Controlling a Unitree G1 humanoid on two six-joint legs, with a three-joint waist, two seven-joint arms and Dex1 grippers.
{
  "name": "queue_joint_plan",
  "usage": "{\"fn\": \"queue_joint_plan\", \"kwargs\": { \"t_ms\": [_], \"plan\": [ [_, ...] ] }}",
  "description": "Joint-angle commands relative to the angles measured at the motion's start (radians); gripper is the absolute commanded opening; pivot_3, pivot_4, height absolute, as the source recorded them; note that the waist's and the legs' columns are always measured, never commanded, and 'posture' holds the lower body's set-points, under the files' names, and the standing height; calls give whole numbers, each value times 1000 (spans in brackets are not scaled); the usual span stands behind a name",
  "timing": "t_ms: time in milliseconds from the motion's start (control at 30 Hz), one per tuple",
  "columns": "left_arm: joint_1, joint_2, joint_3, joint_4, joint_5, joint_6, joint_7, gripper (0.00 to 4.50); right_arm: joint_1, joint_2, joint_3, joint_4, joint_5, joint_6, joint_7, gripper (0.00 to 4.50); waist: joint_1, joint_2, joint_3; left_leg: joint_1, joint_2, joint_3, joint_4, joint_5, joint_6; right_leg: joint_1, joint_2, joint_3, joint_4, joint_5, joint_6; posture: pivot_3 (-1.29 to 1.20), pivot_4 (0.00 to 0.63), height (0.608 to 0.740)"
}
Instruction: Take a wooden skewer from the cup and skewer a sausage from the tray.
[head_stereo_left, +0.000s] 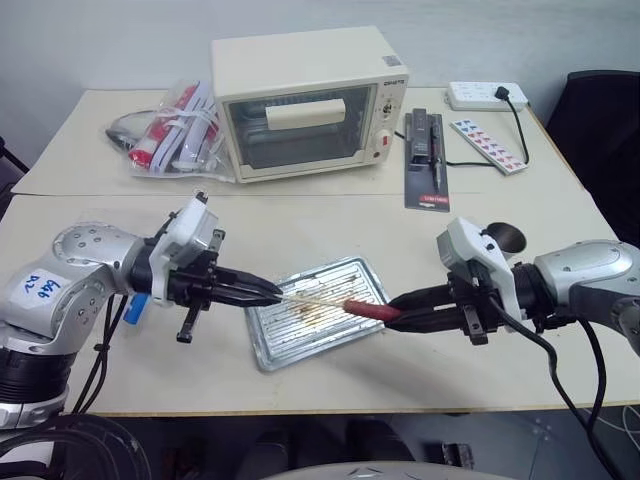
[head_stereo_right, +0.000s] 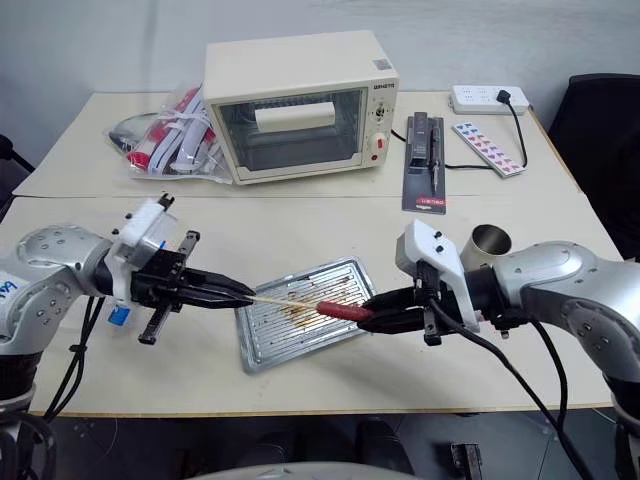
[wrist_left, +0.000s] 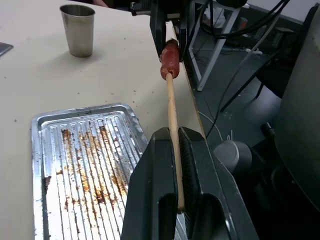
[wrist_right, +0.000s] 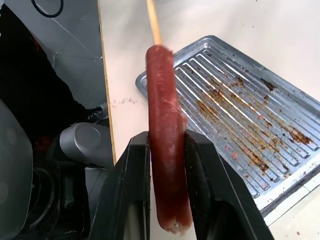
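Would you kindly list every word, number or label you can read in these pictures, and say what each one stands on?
Brand label on the toaster oven, top right of its front: too small to read.
Blue handwriting on a white sticker on the left arm: unclear, perhaps digits.
Print on the red and white packets in the plastic bag: unreadable.
Print on the black pack and the coloured card: unreadable.

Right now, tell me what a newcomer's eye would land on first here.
The two black-fingered grippers meet over the stained, ribbed silver metal tray at the table's near edge. The left gripper is shut on a thin pale wooden skewer, whose tip enters the end of a short dark red sausage clamped in the right gripper. Behind them, a cream toaster oven stands at the back of the table.
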Motion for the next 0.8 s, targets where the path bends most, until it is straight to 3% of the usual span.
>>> {"fn": "queue_joint_plan", "kwargs": {
  "t_ms": [33,467,700,800],
  "plan": [
    [-19,7,-12,-28,-11,-2,-36,0,-14,-6,-15,-43,17,-23,18,956,0,0,0,0,0,0,0,0,0,0,0,0,0,0,0,0,150,740],
    [-67,-61,-53,1,30,-29,-25,0,-3,-6,-17,-65,20,-45,47,956,1,0,0,0,0,0,0,0,0,0,0,0,0,0,0,0,150,740],
    [42,-13,43,3,59,-54,9,0,16,-45,-47,-53,-46,-90,47,2701,-4,0,0,0,0,0,0,0,0,0,0,0,0,0,0,0,150,740],
    [135,11,142,-8,64,-61,63,0,-1,-61,-73,-4,-70,-115,51,2701,-4,0,0,0,0,0,0,0,0,0,0,0,0,0,0,0,150,740]
  ]
}}
